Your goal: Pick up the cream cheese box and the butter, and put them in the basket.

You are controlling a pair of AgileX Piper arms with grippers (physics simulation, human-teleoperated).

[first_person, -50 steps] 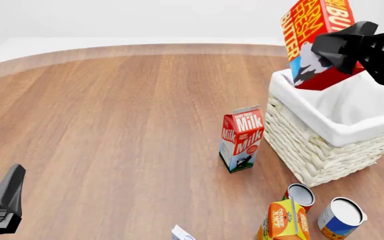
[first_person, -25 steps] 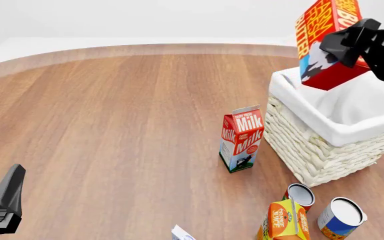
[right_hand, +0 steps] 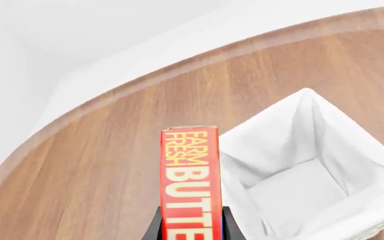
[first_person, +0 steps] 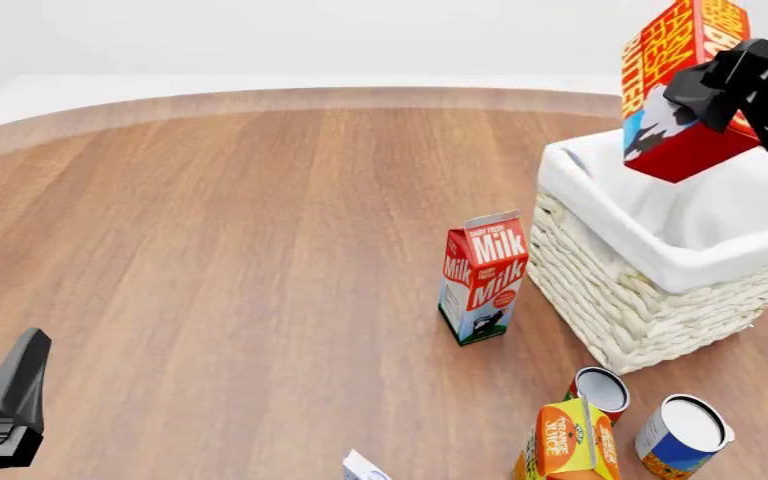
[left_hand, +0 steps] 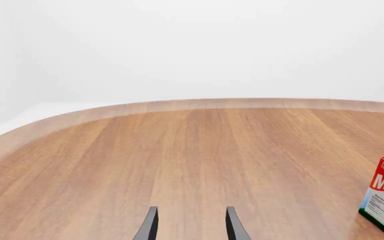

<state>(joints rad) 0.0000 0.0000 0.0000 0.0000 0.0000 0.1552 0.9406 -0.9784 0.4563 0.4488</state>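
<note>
Right end effector [first_person: 720,88] clamped the butter [first_person: 678,90], tilted above the basket [first_person: 651,300]; release might catch its rim, apparently.

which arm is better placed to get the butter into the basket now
Right. The right hand already grips the butter above the basket, whose lined inside looks empty in the right wrist view. The left hand is open, low at the table's near left.

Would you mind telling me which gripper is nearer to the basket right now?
Right. The right gripper holds the butter above the basket; the left gripper sits open across the table, far to its left.
</note>
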